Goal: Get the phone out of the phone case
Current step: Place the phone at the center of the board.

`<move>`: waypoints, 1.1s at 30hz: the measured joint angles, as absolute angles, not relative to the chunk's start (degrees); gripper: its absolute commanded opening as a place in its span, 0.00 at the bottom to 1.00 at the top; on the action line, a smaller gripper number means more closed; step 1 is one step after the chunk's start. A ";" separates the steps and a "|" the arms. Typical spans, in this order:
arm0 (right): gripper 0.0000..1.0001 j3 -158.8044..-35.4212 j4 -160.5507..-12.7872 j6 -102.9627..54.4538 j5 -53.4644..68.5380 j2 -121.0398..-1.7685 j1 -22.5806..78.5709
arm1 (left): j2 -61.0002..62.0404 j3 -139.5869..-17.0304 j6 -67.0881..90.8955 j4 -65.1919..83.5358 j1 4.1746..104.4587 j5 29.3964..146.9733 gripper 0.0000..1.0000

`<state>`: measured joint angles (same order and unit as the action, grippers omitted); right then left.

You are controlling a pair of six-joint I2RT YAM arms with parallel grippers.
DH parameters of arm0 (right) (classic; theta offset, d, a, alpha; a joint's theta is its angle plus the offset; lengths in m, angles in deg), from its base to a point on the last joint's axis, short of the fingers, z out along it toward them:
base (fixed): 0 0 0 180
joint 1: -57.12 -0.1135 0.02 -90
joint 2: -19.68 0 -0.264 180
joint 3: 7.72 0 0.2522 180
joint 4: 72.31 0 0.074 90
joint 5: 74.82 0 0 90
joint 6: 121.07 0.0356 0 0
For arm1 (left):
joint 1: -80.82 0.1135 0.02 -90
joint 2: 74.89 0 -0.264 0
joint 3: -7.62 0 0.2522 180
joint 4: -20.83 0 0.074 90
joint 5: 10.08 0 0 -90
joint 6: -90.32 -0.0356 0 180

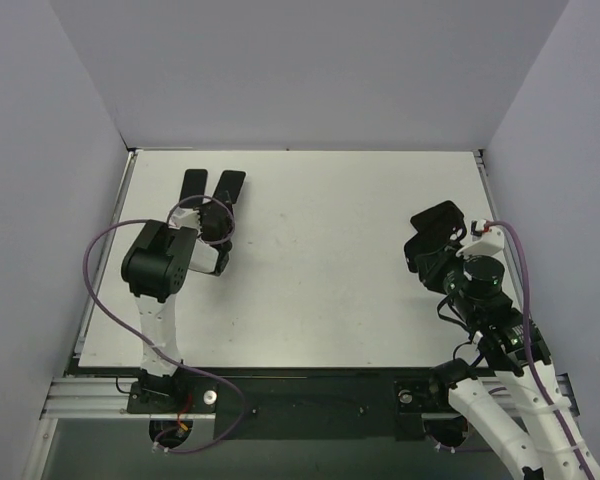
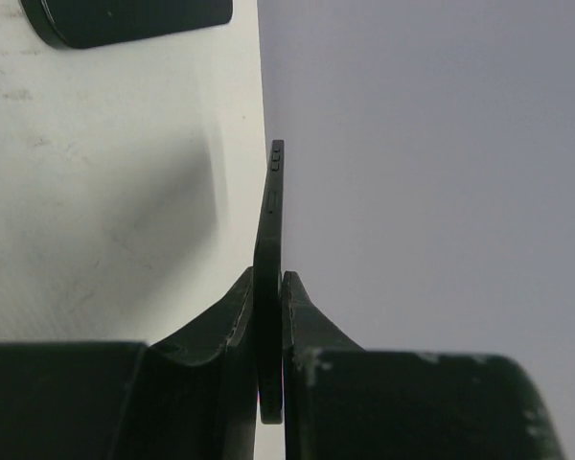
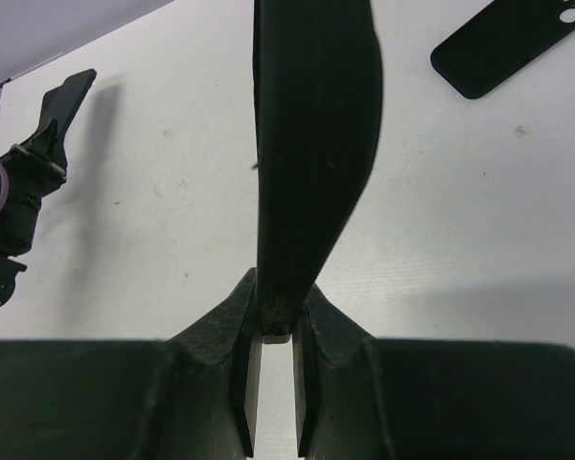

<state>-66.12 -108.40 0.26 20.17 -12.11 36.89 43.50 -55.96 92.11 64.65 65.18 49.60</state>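
My left gripper (image 2: pixel 270 287) (image 1: pixel 218 220) is shut on a thin black phone (image 2: pixel 271 220), seen edge-on with its side buttons showing. It holds the phone (image 1: pixel 227 188) level a little above the far left of the white table (image 1: pixel 320 260). At the right side of the table, my right gripper (image 3: pixel 273 287) (image 1: pixel 448 262) is shut on the end of a black, slightly bowed phone case (image 3: pixel 311 134) (image 1: pixel 435 232), lifted off the surface. The two arms are far apart.
Another flat black slab (image 1: pixel 193 188) (image 2: pixel 125 19) lies on the table beside the held phone. In the right wrist view a different slab, at the table's right side, shows round camera cut-outs. Grey walls (image 1: pixel 310 70) close in the far, left and right sides.
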 measured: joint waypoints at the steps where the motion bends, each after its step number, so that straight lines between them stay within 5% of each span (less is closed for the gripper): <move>1: 0.00 -66.12 -108.49 0.18 20.15 -11.98 36.96 | 44.75 -56.73 92.68 65.31 65.18 48.39 0.00; 16: 0.00 -66.12 -109.97 -0.39 18.47 -11.57 38.64 | 52.81 -63.77 96.64 63.69 67.14 41.18 0.06; 26: 0.00 -66.17 -109.97 -0.35 17.22 -12.18 39.19 | 54.47 -66.06 98.21 60.24 67.21 41.20 0.33; 33: 0.00 -68.77 -111.74 0.37 14.03 -16.49 39.91 | 54.47 -67.15 102.47 54.18 67.76 44.96 0.42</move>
